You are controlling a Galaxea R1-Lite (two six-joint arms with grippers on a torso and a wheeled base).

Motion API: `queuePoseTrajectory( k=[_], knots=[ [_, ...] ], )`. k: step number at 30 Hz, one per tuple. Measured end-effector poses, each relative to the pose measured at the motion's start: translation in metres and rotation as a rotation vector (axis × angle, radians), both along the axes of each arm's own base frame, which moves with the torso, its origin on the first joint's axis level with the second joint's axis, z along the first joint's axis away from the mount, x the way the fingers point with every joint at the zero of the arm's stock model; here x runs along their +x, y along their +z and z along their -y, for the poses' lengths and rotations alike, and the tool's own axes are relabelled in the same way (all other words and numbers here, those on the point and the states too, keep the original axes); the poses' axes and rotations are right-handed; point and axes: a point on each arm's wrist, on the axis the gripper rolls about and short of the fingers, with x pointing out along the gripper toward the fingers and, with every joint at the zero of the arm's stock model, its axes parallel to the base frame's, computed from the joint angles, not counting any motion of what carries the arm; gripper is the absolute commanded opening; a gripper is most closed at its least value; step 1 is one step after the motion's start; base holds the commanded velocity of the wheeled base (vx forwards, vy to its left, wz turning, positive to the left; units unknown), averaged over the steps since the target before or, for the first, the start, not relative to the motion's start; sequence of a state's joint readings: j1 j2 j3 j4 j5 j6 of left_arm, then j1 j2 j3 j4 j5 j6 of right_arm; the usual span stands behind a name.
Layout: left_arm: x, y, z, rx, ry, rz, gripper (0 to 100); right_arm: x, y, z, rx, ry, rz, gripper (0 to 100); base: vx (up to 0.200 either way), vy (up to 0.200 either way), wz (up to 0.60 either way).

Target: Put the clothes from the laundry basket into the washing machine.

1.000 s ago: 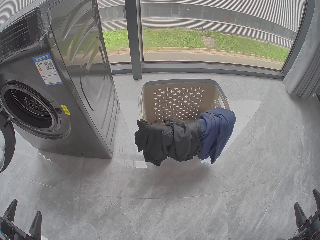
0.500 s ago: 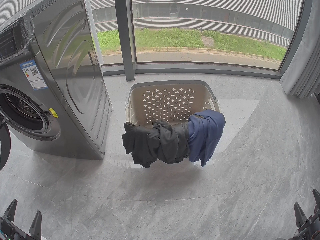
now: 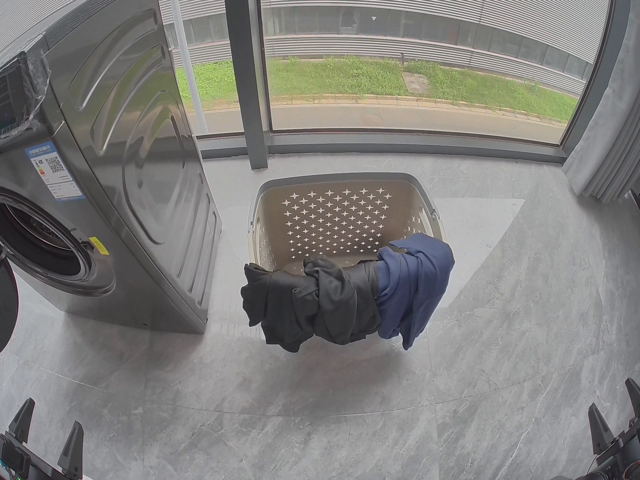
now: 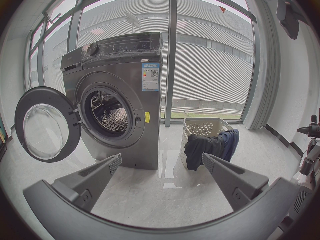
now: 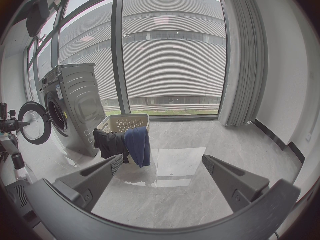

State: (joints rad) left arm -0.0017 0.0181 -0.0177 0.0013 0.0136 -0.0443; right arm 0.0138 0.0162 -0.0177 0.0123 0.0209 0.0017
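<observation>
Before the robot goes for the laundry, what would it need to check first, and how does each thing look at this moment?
1. Washing machine door open: ok, swung wide, drum mouth clear.
2. Clothes easy to grab: ok, black garment and blue garment hang over the laundry basket's near rim.
3. Left gripper free: ok, open, holding nothing.
4. Right gripper free: ok, open, holding nothing.
5. Grippers near enough to the clothes: not ok, bare floor lies between them and the basket.
6. Anything more at the basket's bottom: cannot tell, the hanging clothes hide part of it.
</observation>
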Motion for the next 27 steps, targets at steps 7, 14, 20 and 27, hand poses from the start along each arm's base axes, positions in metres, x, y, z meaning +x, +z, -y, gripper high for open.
queuePoseTrajectory(
  k=[7,14,20,27],
  knots=[
    [0.0,0.0,0.0,0.0,0.0,0.0,100,0.0,0.0001,0.0,0.0,-0.002,0.001,100,0.0,0.0,0.0],
    [0.0,0.0,0.0,-0.001,0.0,0.0,100,0.0,0.0002,0.0001,0.003,-0.003,0.001,100,0.0,0.0,0.0],
    [0.0,0.0,0.0,0.0,0.0,0.0,100,0.0,0.0002,0.0,0.002,-0.004,0.001,100,0.1,0.0,0.0],
    [0.0,0.0,0.0,0.0,0.0,0.0,100,0.0,0.0002,0.0002,0.008,-0.012,0.001,100,0.0,0.0,0.0]
  ],
)
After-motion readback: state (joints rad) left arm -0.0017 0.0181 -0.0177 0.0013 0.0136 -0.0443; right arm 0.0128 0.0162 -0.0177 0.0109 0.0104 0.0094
